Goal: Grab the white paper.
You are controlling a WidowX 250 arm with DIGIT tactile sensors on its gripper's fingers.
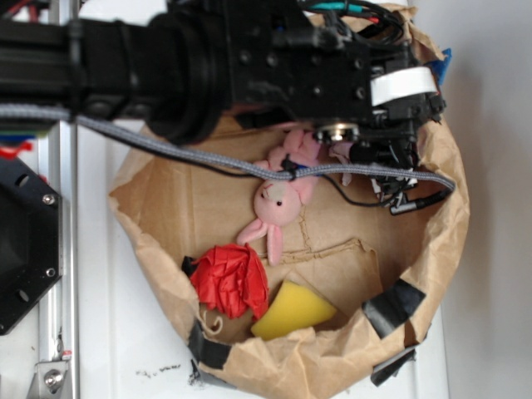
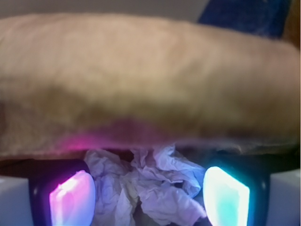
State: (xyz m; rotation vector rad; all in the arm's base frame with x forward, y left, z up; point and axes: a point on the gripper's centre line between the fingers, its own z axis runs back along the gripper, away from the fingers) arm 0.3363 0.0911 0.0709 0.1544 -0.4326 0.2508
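The white paper [image 2: 155, 186], a crumpled off-white wad, lies low in the wrist view between my two glowing pads. My gripper [image 2: 148, 195] is open and straddles it. The pink-lit left pad [image 2: 73, 200] is against the wad's edge, and the cyan-lit right pad [image 2: 225, 195] stands a little off it. In the exterior view my gripper [image 1: 391, 170] reaches down at the back right of the brown paper bag [image 1: 166, 208], and the arm hides the white paper there.
Inside the bag lie a pink plush bunny [image 1: 278, 208], a red paper wad [image 1: 231, 280] and a yellow sponge wedge [image 1: 293, 309]. The bag's brown wall [image 2: 141, 84] rises close in front of the gripper. A blue object [image 2: 244, 14] shows beyond it.
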